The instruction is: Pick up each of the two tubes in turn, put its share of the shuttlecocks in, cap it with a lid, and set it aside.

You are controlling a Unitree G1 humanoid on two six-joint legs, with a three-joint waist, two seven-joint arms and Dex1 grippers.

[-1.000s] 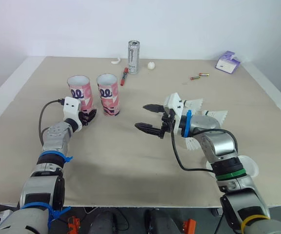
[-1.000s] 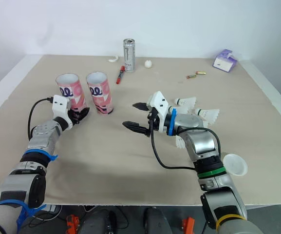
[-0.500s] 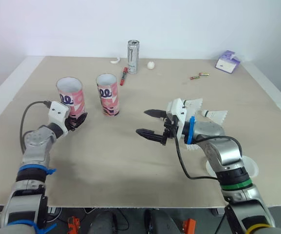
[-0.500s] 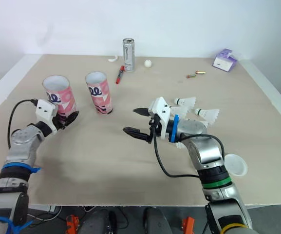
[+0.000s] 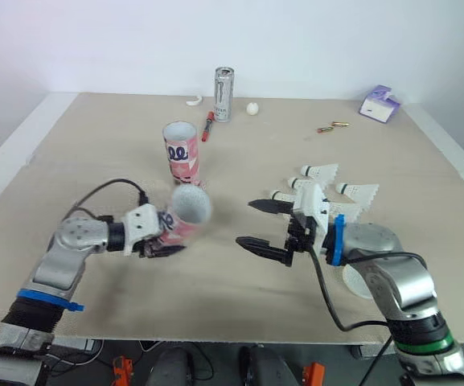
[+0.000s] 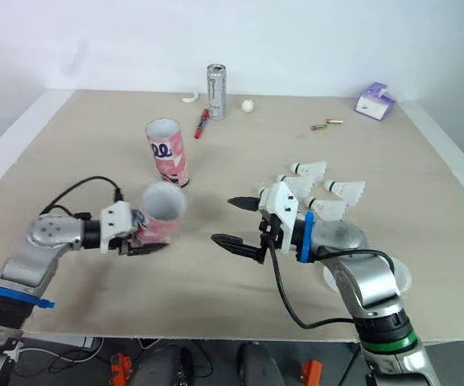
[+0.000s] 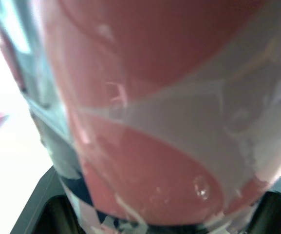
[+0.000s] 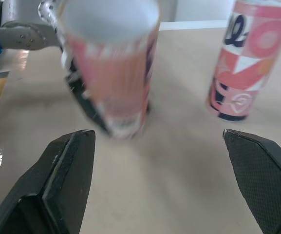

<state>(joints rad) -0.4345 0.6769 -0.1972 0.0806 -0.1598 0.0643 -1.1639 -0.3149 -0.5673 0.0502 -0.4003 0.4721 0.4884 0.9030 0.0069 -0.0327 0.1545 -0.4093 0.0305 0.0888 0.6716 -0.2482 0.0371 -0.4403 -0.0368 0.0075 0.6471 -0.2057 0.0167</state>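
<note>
Left gripper [image 5: 161, 238] clamped on tube [image 5: 186, 211], held off bench [image 5: 79, 153] near front-left, mouth tipped toward right gripper [image 5: 246, 223], likely for loading. Right gripper spread apart, empty. Shuttlecocks [image 5: 328, 181] wait behind it, toward right edge.

We saw the left gripper [image 5: 166, 235] clamped around the lower end of a pink-and-white patterned cardboard tube [image 5: 185, 211]. The tube was tilted over the beige tabletop [image 5: 95, 145], with its open mouth turned toward the right gripper [image 5: 262, 225]. That gripper's two black fingers stood spread wide, with nothing between them. A second tube of the same pattern [image 5: 181, 151] stood upright behind. White feathered shuttlecocks [image 5: 322, 171] lay just beyond the right wrist. Farther back we noted a silver drink can [image 5: 223, 83], with a red marker pen [image 5: 207, 125] near it.
</note>
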